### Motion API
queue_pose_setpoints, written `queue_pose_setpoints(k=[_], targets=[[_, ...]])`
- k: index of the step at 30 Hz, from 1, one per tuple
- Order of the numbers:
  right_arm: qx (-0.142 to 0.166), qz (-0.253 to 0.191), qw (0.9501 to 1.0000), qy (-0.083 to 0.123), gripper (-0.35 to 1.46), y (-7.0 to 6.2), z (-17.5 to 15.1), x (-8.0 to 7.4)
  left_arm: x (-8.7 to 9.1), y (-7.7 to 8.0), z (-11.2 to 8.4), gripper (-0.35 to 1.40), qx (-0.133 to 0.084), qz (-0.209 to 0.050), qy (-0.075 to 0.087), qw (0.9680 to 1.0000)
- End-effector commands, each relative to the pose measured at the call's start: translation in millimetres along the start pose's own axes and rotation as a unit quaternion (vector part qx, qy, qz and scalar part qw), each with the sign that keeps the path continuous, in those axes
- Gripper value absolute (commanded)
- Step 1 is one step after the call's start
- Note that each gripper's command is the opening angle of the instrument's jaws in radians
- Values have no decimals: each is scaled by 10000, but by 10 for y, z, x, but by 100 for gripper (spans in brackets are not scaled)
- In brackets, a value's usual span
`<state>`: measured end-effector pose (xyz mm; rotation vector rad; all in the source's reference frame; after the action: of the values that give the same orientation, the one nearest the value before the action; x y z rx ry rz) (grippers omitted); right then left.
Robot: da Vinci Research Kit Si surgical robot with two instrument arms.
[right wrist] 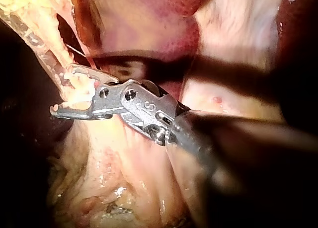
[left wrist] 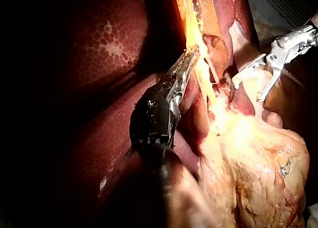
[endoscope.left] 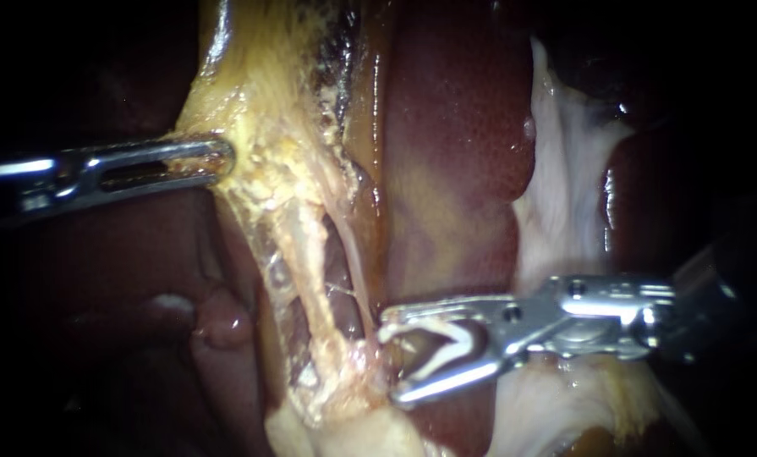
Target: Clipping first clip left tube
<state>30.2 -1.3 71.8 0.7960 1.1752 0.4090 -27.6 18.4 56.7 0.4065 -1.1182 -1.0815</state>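
Left instrument (endoscope.left: 222, 159) at 9 o'clock, jaws clamped on yellow tissue (endoscope.left: 264, 140). Right instrument (endoscope.left: 392, 357) at 5 o'clock, jaws wide, holding white clip (endoscope.left: 450, 337), just beside left tube (endoscope.left: 310, 254) at centre, not around it.

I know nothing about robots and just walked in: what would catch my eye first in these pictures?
Probably the right instrument, low in the endoscope view: its jaws stand wide apart yet hold a white clip between them, right beside the pale tubes. Across from it, the left instrument has its jaws shut on yellowish tissue, which looks stretched over the dark red liver.
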Motion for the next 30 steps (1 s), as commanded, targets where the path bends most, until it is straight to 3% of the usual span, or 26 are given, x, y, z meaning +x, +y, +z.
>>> queue_pose_setpoints(k=[1,8,14,21,23,30], targets=[[-68,2,10000,-26,59,6,3,-1,-1,-2,-1,-35,-12,9,4,10000],[-303,42,9995,-47,59,44,14,-5,0,-6,-2,-35,-20,5,-15,10000],[-377,55,9993,-63,59,64,18,-11,0,-8,-2,-35,-26,4,-17,10000],[-243,29,9996,-107,60,70,40,-20,0,-10,-2,-35,-32,3,-20,10000],[-137,22,9998,-152,60,70,50,-22,0,-10,-1,-35,-33,4,-21,10000],[350,-120,9993,-11,60,64,69,-26,1,-10,-2,-35,-35,3,-22,10000]])
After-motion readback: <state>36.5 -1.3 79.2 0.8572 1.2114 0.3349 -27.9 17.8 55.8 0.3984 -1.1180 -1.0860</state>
